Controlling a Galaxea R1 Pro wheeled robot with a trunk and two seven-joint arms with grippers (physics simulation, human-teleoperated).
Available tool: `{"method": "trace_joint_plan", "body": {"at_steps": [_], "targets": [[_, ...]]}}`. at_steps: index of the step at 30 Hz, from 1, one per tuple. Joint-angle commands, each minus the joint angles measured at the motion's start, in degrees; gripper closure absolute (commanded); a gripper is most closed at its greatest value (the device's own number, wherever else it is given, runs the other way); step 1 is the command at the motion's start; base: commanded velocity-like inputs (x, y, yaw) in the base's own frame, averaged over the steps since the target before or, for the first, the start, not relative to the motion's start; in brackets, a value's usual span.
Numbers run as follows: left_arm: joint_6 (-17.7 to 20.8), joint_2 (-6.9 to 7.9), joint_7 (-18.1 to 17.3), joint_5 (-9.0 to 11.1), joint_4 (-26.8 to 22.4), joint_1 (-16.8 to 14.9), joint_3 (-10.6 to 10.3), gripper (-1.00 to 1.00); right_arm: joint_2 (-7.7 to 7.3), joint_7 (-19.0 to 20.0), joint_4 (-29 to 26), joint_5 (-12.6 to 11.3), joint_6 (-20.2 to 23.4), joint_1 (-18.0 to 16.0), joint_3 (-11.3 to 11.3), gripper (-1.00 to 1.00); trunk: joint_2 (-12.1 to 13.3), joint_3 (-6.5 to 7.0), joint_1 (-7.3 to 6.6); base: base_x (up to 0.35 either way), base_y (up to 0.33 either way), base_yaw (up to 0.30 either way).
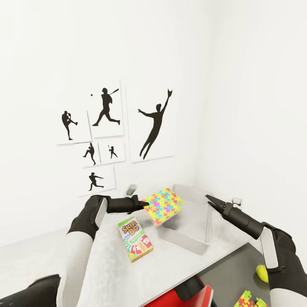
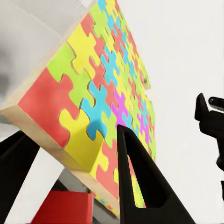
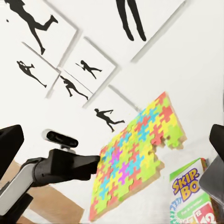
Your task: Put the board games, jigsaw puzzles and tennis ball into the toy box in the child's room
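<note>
White walls with baseball silhouettes back the pale mottled counter. Left fingers clench a bright multicoloured jigsaw sheet over the seemingly empty grey toy box; right fingers hang released. "SKIP BO" box, yellow-green tennis ball and second jigsaw remain outside.

puzzle, held: thin sheet of yellow, pink, green, blue and orange pieces, tilted, lifted over the near-left rim of the box, centre of the head view.
box: pale grey shallow bin on the bench, right of centre.
Skip-Bo game: flat on the bench, just left of the box.
ball: yellow-green, lower right.
second puzzle: lower right, at the bottom edge.
</note>
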Motion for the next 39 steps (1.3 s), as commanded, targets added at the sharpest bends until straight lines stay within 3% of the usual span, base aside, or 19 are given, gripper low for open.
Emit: {"method": "trace_joint_plan", "body": {"at_steps": [1, 5, 7, 9, 10, 13, 15, 17, 20, 24, 32, 35, 39], "targets": [[0.4, -0.55, 1.6, 0.2, 0.5, -0.5, 0.3, 1.00, 0.01, 0.1, -1.2, 0.0, 0.4, 0.5, -0.1, -1.00, 0.0, -0.03, 0.03, 0.000, 0.000, 0.000], [0.0, -1.92, 7.3, 2.9, 3.7, -3.3, 0.7, 1.00, 0.08, 0.1, -8.0, 0.0, 2.2, 3.8, -0.2, -1.00, 0.0, -0.03, 0.03, 0.000, 0.000, 0.000], [-1.3, -2.31, 10.9, 7.3, 6.9, -5.0, 0.9, 1.00, 0.10, 0.0, -12.4, 0.0, 4.3, 5.7, -0.3, -1.00, 0.0, -0.03, 0.03, 0.000, 0.000, 0.000], [-2.7, -2.31, 13.3, 9.7, 8.5, -5.6, 0.9, 1.00, 0.11, 0.0, -13.6, 0.0, 5.1, 6.2, -0.3, -1.00, 0.0, -0.03, 0.03, 0.000, 0.000, 0.000], [-4.3, -2.31, 16.3, 12.1, 10.0, -6.2, 1.0, 1.00, 0.08, 0.0, -14.4, 0.0, 5.6, 6.6, -0.3, -1.00, 0.0, -0.03, 0.03, 0.000, 0.000, 0.000], [-6.7, -2.31, 21.5, 15.5, 11.9, -6.7, 1.0, 1.00, 0.06, 0.0, -15.1, 0.0, 6.1, 6.8, -0.3, -1.00, 0.0, -0.03, 0.03, 0.000, 0.000, 0.000], [-9.1, -2.31, 29.5, 20.7, 13.9, -7.1, 1.0, 1.00, 0.04, 0.0, -15.5, 0.0, 6.4, 7.0, -0.3, -1.00, 0.0, -0.03, 0.03, 0.000, 0.000, 0.000], [-11.2, -2.31, 35.4, 25.4, 15.0, -7.3, 1.0, 1.00, 0.04, 0.0, -15.7, 0.2, 6.6, 7.1, -0.3, -1.00, 0.0, -0.03, 0.03, 0.000, 0.000, 0.000], [-12.6, -2.31, 39.1, 28.8, 15.7, -7.4, 0.9, 1.00, 0.04, 0.0, -15.8, 0.2, 6.7, 7.1, -0.3, -1.00, 0.0, -0.03, 0.03, 0.000, 0.000, 0.000], [-13.6, -2.31, 40.5, 30.1, 16.1, -7.4, 0.8, 1.00, 0.03, 0.1, -15.8, 0.1, 6.7, 7.1, -0.3, -1.00, 0.0, -0.03, 0.03, 0.000, 0.000, 0.000], [-21.8, -2.31, 40.4, 30.5, 23.7, -7.4, 0.7, 1.00, 0.19, 0.1, -15.8, 0.0, 6.7, 7.1, -0.1, -1.00, 0.0, -0.03, 0.03, 0.000, 0.000, 0.000], [-23.0, -2.31, 39.4, 30.5, 25.1, -7.4, 0.7, 1.00, 0.34, 0.1, -15.8, 0.0, 6.7, 7.1, -0.1, -1.00, 0.0, -0.03, 0.03, 0.000, 0.000, 0.000], [-23.8, -2.31, 33.9, 30.4, 28.1, -7.3, 0.6, 1.00, 0.61, 0.1, -15.8, 0.0, 6.7, 7.1, -0.1, -1.00, 0.0, -0.03, 0.03, 0.000, 0.000, 0.000]]}}
